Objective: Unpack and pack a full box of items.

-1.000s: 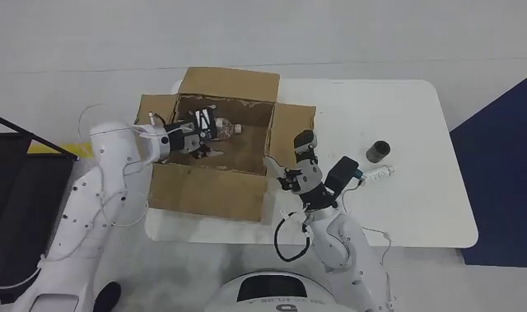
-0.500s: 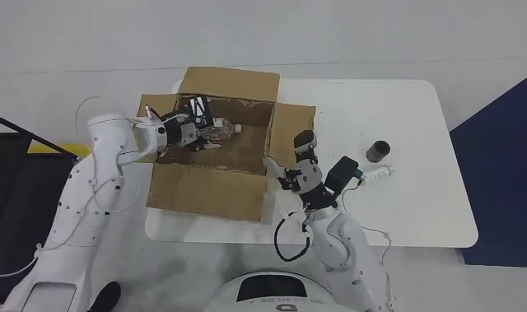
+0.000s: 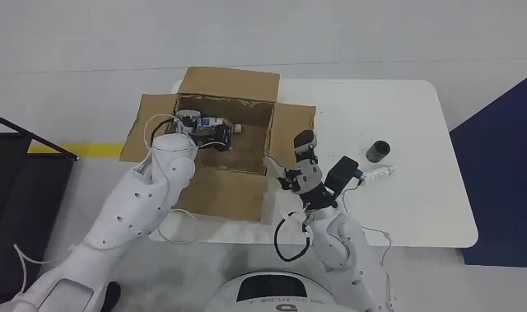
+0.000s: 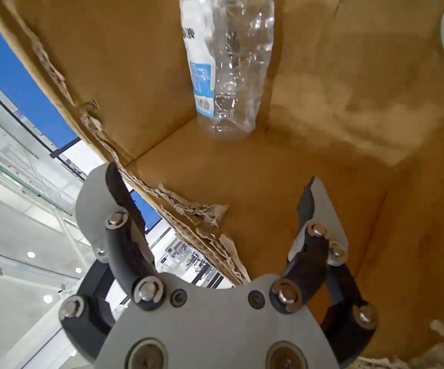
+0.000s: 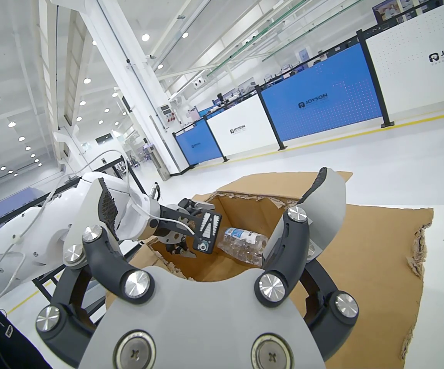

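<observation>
The left claw is hovering released and empty inside the box, and the bottle is lying on its side straight ahead of it, not touching it, its long axis running away from the claw with the base end nearest. The right claw is hanging, also released and holding nothing, over the worktop beside the box's flap, so the left arm is sitting far nearer, and a grasp is probably calling for a short advance along that axis.
</observation>
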Controlling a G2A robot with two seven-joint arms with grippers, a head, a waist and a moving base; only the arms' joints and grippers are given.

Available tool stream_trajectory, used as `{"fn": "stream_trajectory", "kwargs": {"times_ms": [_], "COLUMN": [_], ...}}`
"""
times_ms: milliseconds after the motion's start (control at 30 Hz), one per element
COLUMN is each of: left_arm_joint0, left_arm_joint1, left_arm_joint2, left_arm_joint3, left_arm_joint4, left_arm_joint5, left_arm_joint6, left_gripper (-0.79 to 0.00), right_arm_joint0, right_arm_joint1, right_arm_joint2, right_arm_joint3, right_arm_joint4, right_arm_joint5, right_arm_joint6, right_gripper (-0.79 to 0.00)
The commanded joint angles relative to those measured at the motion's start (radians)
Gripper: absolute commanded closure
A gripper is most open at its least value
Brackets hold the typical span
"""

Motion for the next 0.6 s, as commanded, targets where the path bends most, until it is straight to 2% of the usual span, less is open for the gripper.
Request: {"fn": "stream_trajectory", "kwargs": {"times_ms": [0, 133, 233, 433, 567], "left_arm_joint0": [-0.007, -0.037, -0.070, -0.144, -0.182], "left_arm_joint1": [-0.002, -0.006, -0.014, -0.045, -0.068], "left_arm_joint2": [-0.005, 0.009, 0.054, 0.129, 0.175], "left_arm_joint3": [0.010, 0.060, 0.144, 0.288, 0.359], "left_arm_joint4": [-0.008, 0.006, 0.074, 0.066, 0.051], "left_arm_joint5": [0.002, -0.005, 0.024, 0.052, 0.052], "left_arm_joint6": [0.025, 0.103, 0.169, 0.294, 0.327], "left_gripper": [-0.785, -0.785, -0.785, -0.785, -0.785], "right_arm_joint0": [0.000, 0.000, 0.000, 0.000, 0.000], "right_arm_joint1": [0.000, 0.000, 0.000, 0.000, 0.000], "right_arm_joint2": [0.000, 0.000, 0.000, 0.000, 0.000], "right_arm_joint3": [0.000, 0.000, 0.000, 0.000, 0.000], "right_arm_joint4": [0.000, 0.000, 0.000, 0.000, 0.000], "right_arm_joint5": [0.000, 0.000, 0.000, 0.000, 0.000], "right_arm_joint6": [0.000, 0.000, 0.000, 0.000, 0.000], "right_gripper": [-0.785, -0.785, -0.785, -0.785, -0.785]}}
